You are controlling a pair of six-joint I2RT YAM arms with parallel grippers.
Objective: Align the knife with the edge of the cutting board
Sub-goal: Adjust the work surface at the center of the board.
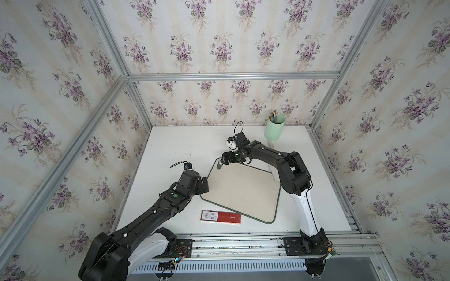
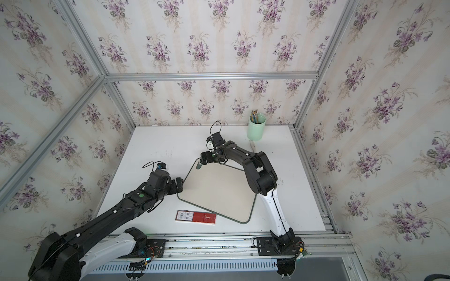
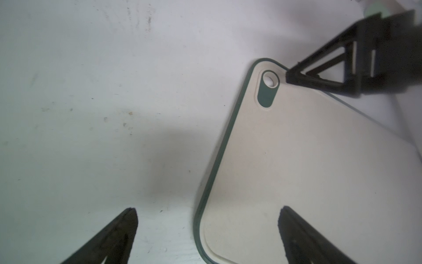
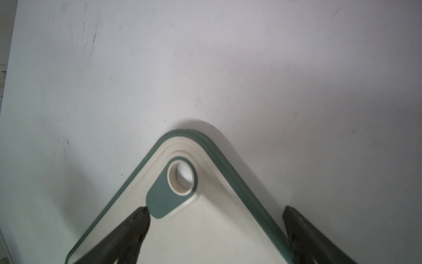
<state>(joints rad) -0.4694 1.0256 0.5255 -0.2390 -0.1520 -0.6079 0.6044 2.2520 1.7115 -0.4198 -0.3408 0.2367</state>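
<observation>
The cutting board (image 1: 243, 192) lies flat on the white worktop (image 1: 175, 146), turned at an angle, with its oval handle hole (image 4: 169, 194) at the far corner. The right pincer (image 4: 215, 208) is at this corner with its 2 fingers spread wide. 1 fingertip is over the board beside the hole, the other is outside the green rim, over the worktop.

The left pincer (image 3: 207, 209) is also spread, at the left edge of the board, with 1 finger over the worktop and 1 over the board.

The knife (image 1: 274, 174) lies beside the far right corner of the board. The right arm hides most of it, so I cannot tell if it touches the board.

A red-and-white package (image 1: 220, 217) lies near the front edge of the board. A green cup (image 1: 275, 127) with pencils stands at the back.
</observation>
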